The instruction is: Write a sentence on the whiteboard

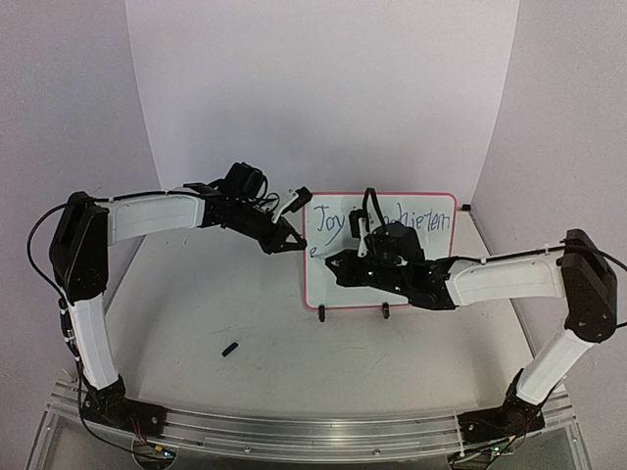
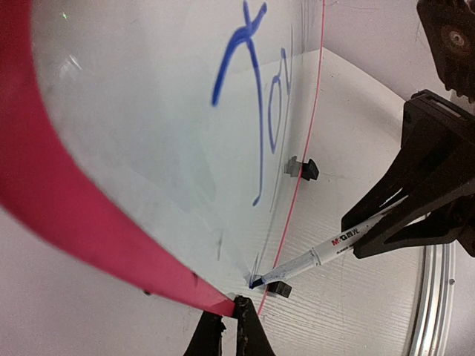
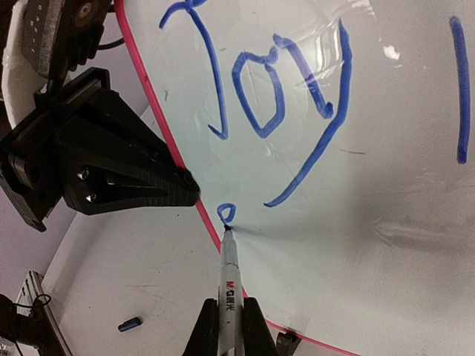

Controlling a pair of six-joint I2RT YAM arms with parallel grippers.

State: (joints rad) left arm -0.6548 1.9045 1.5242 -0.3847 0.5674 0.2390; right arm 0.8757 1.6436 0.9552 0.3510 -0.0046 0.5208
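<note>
Marker (image 3: pixel 226 259), clamped in right end effector (image 3: pixel 228 315), touches whiteboard (image 3: pixel 386 193) under sentence (image 3: pixel 260 96).

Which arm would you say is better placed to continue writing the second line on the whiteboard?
Right. The right tool grips the blue-tipped marker, whose tip touches the whiteboard by a small loop under "Joy". The left tool only pinches the board's pink-red rim.

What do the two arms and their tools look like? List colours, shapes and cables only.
The left arm and right arm have smooth white link shells between boxy black joints. The left tool and right tool are matt black, with flat wedge-shaped fingers tapering to points. A thin black cable loops beside the left shoulder.
</note>
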